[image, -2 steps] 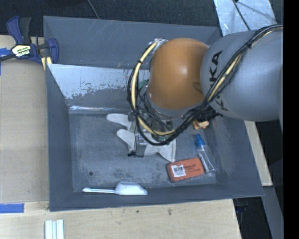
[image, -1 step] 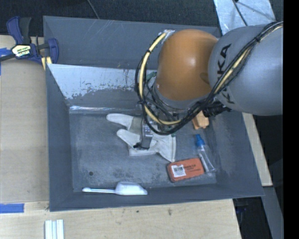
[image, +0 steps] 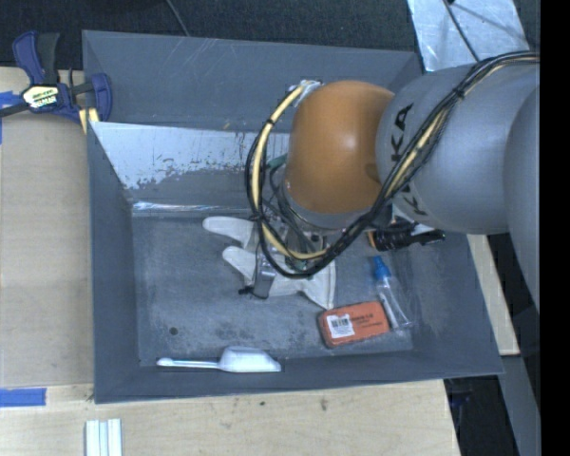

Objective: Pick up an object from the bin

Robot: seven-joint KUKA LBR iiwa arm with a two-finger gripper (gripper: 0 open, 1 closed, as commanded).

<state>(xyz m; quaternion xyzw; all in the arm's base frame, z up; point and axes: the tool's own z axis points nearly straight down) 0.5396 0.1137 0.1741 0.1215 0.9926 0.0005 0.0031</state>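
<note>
White fabric glove lay mid-floor of the grey metal bin (image: 114, 255), directly beneath the hand (image: 259, 283); whether the hand was open or closed could not be told. Judged light, soft and pliable, with a fold of fabric the likeliest hold.

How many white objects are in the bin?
2. One white glove in the middle of the bin, partly under the end effector; one white plastic scoop along its bottom edge in view. The arm may hide others.
</note>
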